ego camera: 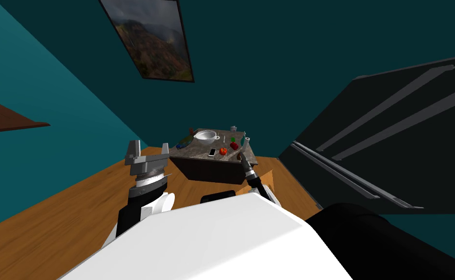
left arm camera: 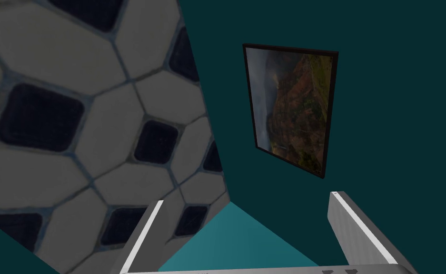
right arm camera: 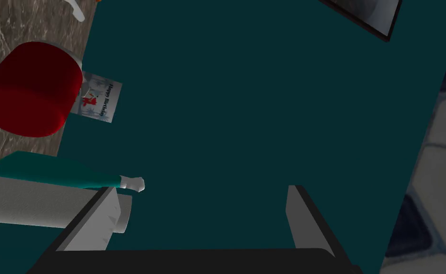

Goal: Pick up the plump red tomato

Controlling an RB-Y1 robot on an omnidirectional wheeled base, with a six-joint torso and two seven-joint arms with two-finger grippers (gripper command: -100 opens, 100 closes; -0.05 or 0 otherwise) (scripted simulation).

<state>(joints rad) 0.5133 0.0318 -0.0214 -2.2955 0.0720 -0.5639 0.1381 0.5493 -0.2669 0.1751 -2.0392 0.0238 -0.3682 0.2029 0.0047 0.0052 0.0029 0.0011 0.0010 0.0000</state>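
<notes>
1. Tomato (ego camera: 223, 151) sits near the surface's (ego camera: 194, 150) front edge, ungrasped.
2. Right jaws wide, empty, near it by the right edge. The grasp is all still to do!
3. Left jaws wide, idle.

Tomato (ego camera: 223, 151): round, plump, orange-red. It rests on the marbled brown desk (ego camera: 197, 154) ahead of me, near the front edge, just beside a small white phone (ego camera: 212, 152) on my left.
</notes>
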